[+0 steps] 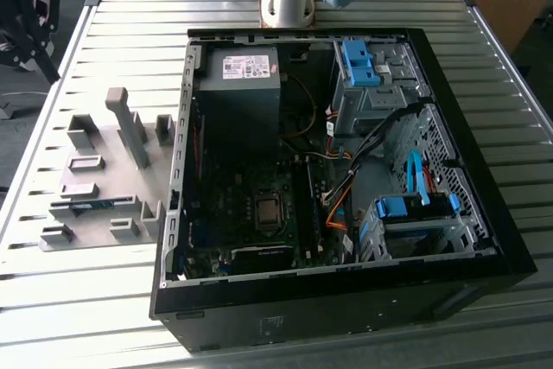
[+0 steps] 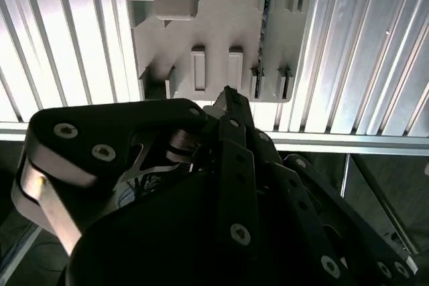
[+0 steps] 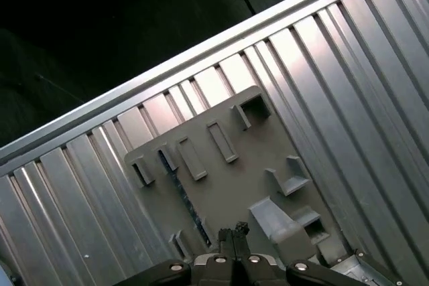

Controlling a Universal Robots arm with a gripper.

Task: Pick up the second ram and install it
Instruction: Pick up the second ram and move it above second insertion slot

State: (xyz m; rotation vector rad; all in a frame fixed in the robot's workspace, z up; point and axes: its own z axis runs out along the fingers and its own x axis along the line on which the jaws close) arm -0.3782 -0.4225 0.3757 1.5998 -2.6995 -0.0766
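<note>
The second ram [image 1: 91, 206] is a thin blue-green strip standing on edge in the brackets of a grey holder plate [image 1: 104, 174], at the exterior view's left beside the open computer case [image 1: 328, 170]. The same strip shows in the first wrist view as the ram [image 3: 182, 197] and in the second wrist view as the ram [image 2: 265, 11]. My gripper [image 3: 232, 232] hangs high above the holder plate [image 3: 221, 165], its fingertips close together with nothing between them. One dark fingertip [image 2: 229, 96] points toward the plate [image 2: 221, 25], apart from the strip.
Inside the case lie the motherboard with the CPU socket [image 1: 269, 211], long black slot rails [image 1: 304, 205], a power supply [image 1: 240, 84], cables and blue drive cages [image 1: 415, 213]. The ribbed metal table [image 1: 104, 300] surrounds everything. Empty brackets and a tall block [image 1: 130, 123] stand on the plate.
</note>
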